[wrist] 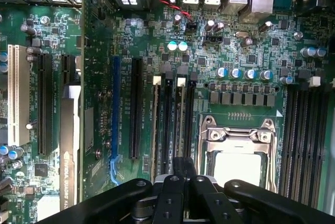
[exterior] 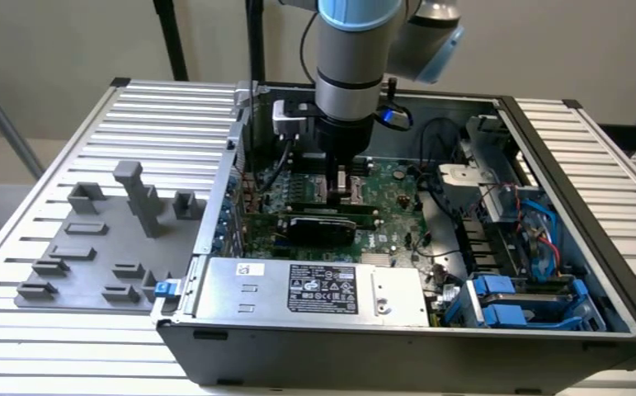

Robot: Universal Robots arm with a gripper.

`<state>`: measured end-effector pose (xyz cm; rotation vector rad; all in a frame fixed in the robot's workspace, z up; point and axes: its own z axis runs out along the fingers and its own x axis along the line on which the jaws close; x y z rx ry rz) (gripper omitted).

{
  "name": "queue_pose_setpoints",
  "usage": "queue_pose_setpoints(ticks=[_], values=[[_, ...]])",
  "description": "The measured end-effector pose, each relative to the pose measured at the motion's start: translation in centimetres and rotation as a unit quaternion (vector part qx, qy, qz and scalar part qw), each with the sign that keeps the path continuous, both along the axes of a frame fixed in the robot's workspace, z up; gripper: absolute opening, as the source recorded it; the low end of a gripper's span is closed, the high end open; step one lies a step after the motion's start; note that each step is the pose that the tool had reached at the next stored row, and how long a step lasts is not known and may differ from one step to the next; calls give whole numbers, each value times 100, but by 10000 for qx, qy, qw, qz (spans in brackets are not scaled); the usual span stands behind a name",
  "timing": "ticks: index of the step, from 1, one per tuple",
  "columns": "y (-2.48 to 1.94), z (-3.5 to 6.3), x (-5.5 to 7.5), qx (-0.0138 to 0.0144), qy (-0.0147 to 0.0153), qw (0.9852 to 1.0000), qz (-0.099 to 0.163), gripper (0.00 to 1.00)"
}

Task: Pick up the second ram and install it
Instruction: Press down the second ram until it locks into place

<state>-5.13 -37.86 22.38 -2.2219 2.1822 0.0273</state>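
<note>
Reaching down into the open computer case, the gripper hangs clenched over the green motherboard beside the processor socket. Where the second ram sits, I cannot tell. Grey blocks stand outside, around nine o'clock.

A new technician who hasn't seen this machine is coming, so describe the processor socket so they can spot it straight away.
Look inside the open dark grey computer case at the large green motherboard. Between two banks of long black memory slots sits the processor socket. It alone is square, with a shiny silver metal frame around a pale centre; its neighbours are narrow and black.
</note>
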Motion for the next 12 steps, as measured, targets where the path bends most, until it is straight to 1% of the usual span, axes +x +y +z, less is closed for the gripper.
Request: queue_pose_setpoints(ticks=[2, 3, 4, 5, 7, 8, 12], values=[[-2, 9, -1, -5, 2, 10000, 0, 11], [1, 33, 1, 2, 1, 10000, 0, 11], [4, 73, 4, 12, -1, 10000, -2, 11], [3, 122, 7, 6, 3, 10000, -1, 11], [3, 197, 13, 6, 6, 10000, 0, 11], [3, 212, 16, 5, 7, 10000, 0, 11], [3, 214, 18, 6, 7, 10000, -1, 11]])
